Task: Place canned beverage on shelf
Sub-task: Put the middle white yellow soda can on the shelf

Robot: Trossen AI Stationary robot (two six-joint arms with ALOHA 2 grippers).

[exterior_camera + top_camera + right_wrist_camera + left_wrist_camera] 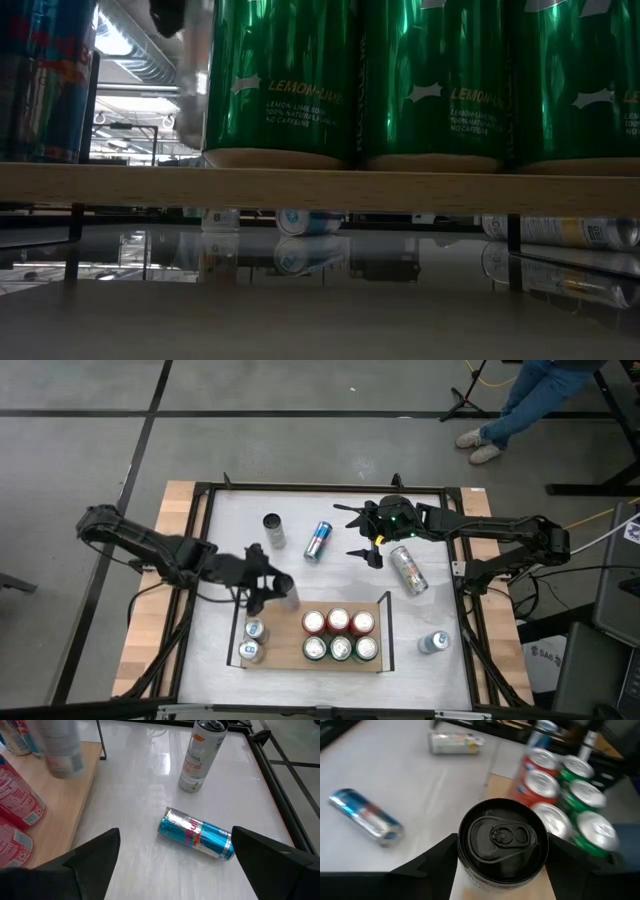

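White table (300, 510) carries the wooden shelf (290, 650) along its near edge, loaded with three red cans (338, 622) and three green cans (341, 649) at its right end, plus two silver-blue cans (252, 641) at the left end. The left gripper (275, 588) is clamped on a black-topped can (502, 845) just over the shelf's far edge — upright, above the bare middle. The right gripper (368, 534) sits with fingers spread wide near the table's far edge, beside a blue can (318, 540) lying on its side.
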